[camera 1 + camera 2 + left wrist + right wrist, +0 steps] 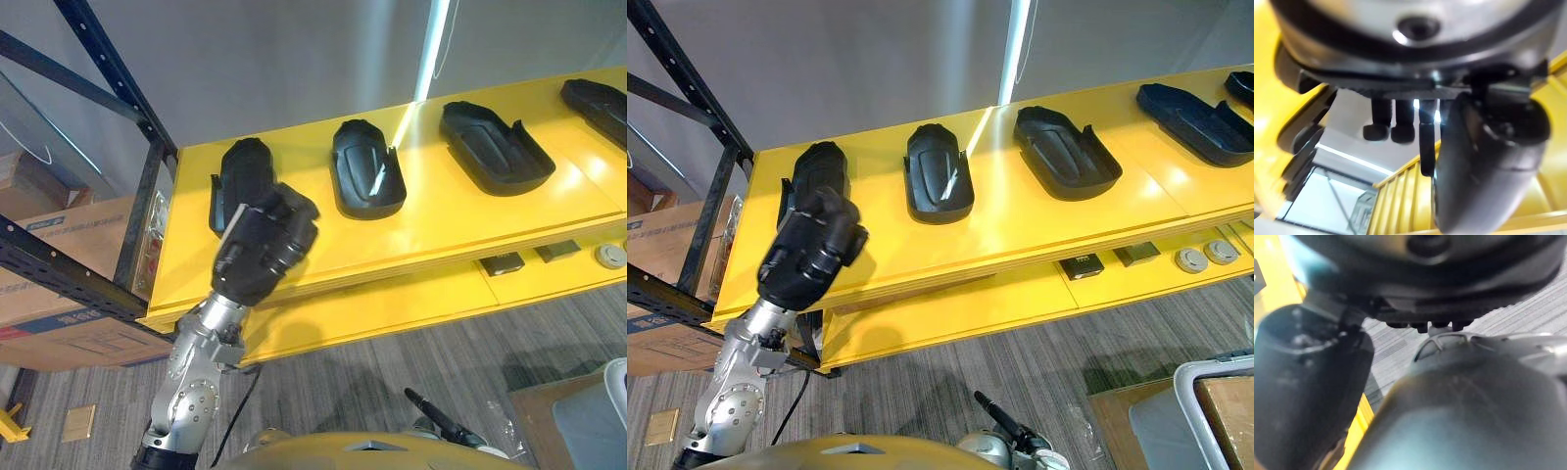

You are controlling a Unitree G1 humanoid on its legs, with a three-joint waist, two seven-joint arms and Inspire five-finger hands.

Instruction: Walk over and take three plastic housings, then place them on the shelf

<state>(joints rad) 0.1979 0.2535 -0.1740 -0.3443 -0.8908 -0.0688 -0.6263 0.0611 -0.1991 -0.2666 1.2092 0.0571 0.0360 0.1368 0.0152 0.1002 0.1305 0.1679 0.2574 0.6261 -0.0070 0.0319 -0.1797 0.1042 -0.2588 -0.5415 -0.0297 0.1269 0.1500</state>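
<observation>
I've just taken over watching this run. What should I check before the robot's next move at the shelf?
1. Shelf carries three or more housings: ok, at least four lie on its top board.
2. Leftmost housing fully on the board: cannot tell, the left hand covers its near end.
3. Left hand free of that housing: cannot tell.
4. Right hand empty: ok, its fingers are spread wide and hold nothing.
5. Second housing clear of its neighbours: ok, bare board on both sides.
</observation>
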